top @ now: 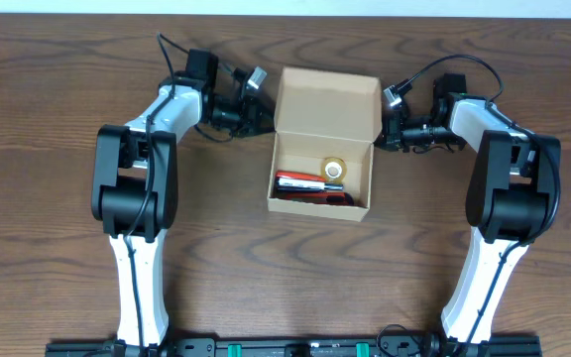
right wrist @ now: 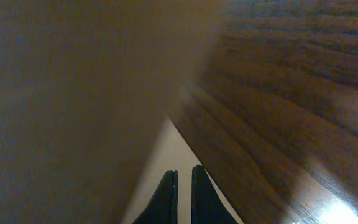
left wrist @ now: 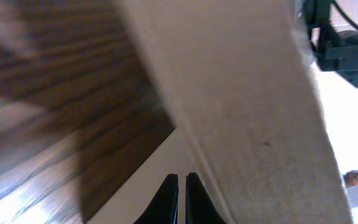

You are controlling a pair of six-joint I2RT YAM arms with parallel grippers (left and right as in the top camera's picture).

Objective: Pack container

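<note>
Tan container (top: 325, 101), dark wood-grain table (top: 48, 89), black-and-white arms (top: 142, 149).

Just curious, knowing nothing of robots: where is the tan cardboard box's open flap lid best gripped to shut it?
Probably the flap lid's free far edge, from the far side: it stands open, hinged at the tan cardboard box's back wall.

The left arm (top: 135, 188) and the right arm (top: 512, 188) look the same: white rounded links joined by bulky black joint housings. The shells are smooth and carry no markings that can be read. A thin black cable (top: 171, 48) loops above the left wrist, and another black cable (top: 454, 61) arches over the right one. Each wrist carries a small grey-silver part. The left gripper (left wrist: 181, 180) and the right gripper (right wrist: 184, 173) have slim fingers, black and tapering to narrow tips.
</note>
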